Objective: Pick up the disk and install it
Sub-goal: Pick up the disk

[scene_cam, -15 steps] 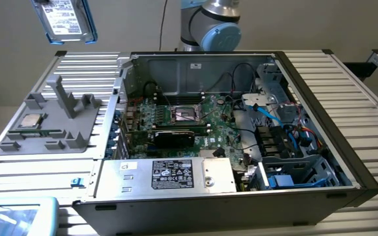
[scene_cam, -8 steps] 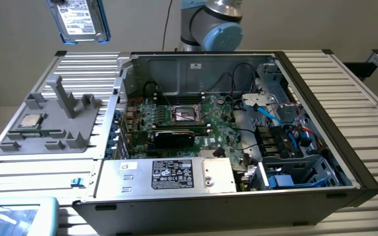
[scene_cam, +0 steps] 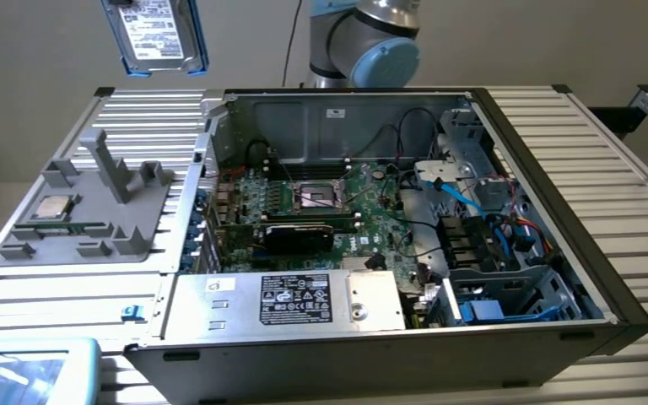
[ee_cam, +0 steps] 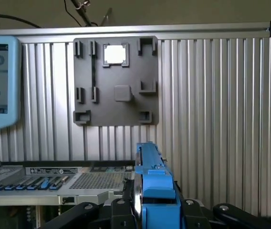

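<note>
Pincer (ee_cam: 154,214) clamped on the disk (ee_cam: 151,183), gripping it from both sides, blue bracket edge-on between the jaws. Over in the exterior view, the disk (scene_cam: 155,34) hangs high and upright, label facing the camera, open air all round it. It's well above the ribbed table (scene_cam: 594,152), over at the exterior view's left. Beneath it sits the grey fixture (scene_cam: 88,211) with a CPU chip (scene_cam: 54,207). The open computer case (scene_cam: 358,359) lies well apart, lower and to the right. The arm (scene_cam: 364,42) stands behind the case, blue-capped joint up high.

Plain beige wall (scene_cam: 31,51), ribbed aluminium tabletop (scene_cam: 594,152)
</note>
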Available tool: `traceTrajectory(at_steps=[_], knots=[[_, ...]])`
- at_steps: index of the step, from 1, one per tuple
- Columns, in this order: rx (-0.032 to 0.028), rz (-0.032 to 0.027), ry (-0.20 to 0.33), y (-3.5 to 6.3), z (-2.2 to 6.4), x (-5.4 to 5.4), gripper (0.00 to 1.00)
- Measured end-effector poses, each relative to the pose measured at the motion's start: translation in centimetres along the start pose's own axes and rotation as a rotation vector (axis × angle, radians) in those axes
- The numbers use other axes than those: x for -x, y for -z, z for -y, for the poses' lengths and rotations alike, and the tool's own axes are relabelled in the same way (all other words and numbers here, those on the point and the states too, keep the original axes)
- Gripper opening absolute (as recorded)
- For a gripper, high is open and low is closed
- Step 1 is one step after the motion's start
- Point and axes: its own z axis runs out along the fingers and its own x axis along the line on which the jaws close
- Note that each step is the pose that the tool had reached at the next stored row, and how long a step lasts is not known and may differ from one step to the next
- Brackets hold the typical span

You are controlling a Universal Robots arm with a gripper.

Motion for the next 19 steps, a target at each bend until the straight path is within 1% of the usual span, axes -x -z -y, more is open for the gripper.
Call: traceTrajectory(at_steps=[4,8,13,19], knots=[[0.0,0.0,0.0,-0.03,0.54,-1.1,0.37],[0.0,0.0,0.0,0.02,1.43,-2.3,0.37],[0.0004,0.0,0.0,0.09,2.91,-3.5,0.37],[0.0027,-0.0001,0.0,0.17,5.03,-4.5,0.37]])
